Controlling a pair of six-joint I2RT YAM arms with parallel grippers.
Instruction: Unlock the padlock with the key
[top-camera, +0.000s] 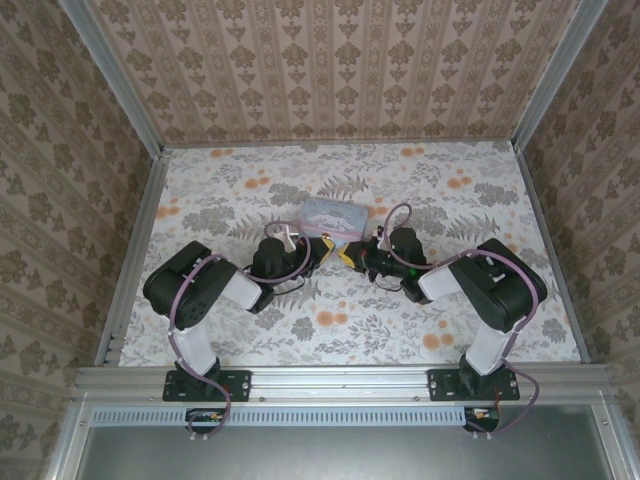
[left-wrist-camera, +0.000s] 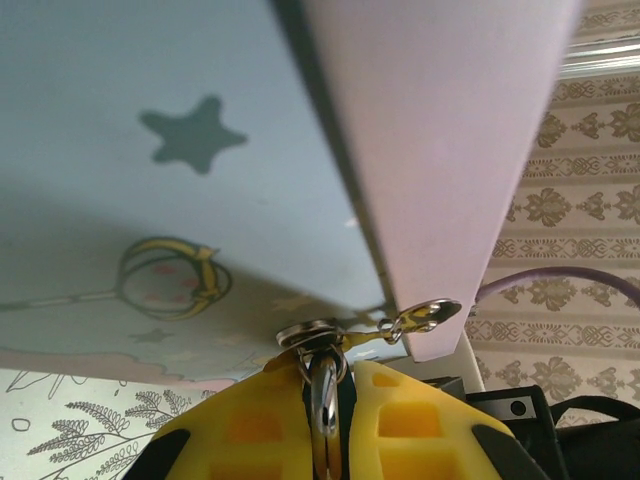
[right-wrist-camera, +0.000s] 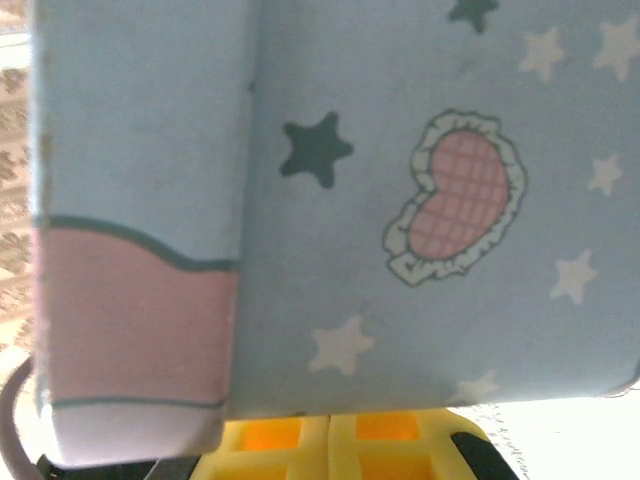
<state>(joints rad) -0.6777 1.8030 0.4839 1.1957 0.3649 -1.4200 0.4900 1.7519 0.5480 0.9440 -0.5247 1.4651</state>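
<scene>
- Left tool (left-wrist-camera: 325, 372) clamped on shiny metal ring (left-wrist-camera: 322, 410), just under tin (left-wrist-camera: 200, 200) corner; small clasp (left-wrist-camera: 425, 318) beside.
- Ring: part of padlock or of key, cannot tell.
- Right tool (right-wrist-camera: 328, 440): yellow ribbed fingers, tips hidden by tin; state unclear.
- Tin pale blue, flat-sided, star-printed, on floral worktop (top-camera: 250, 330).

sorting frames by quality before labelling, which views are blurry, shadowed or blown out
top external: evenly lit and sharp, tin box crisp, no glare; left wrist: tin box soft from closeness, a broad shadow across its lower face, metal ring fairly sharp; right wrist: tin box fairly sharp, heart print clear, table blown out white at bottom right
</scene>
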